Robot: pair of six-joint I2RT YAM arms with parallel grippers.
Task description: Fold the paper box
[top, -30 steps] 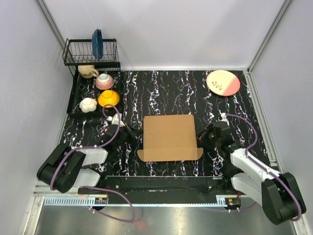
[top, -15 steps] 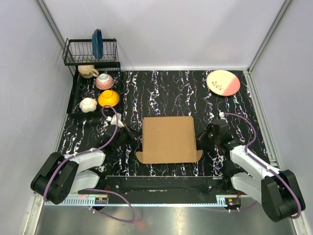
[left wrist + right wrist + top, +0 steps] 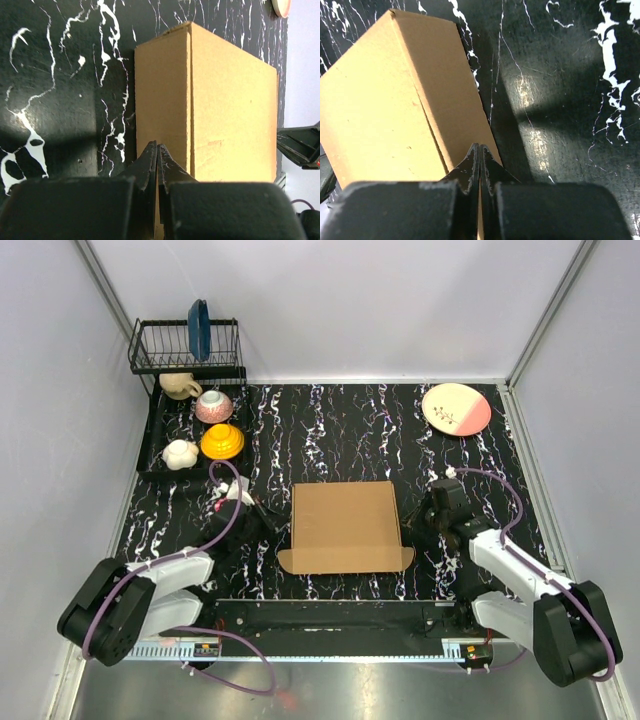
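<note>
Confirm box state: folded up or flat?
Folded up, top closed: the paper box shows upright side walls in both wrist views; small tabs jut out at its near corners.

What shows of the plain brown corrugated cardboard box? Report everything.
The plain brown cardboard box is unprinted, its lid panel closed flat on top, side walls upright, with two small tabs sticking out at its near corners. It sits squarely mid-table on the black marbled tabletop. The shut left gripper points at its left wall and the shut right gripper at its right wall, tips apparently touching.
</note>
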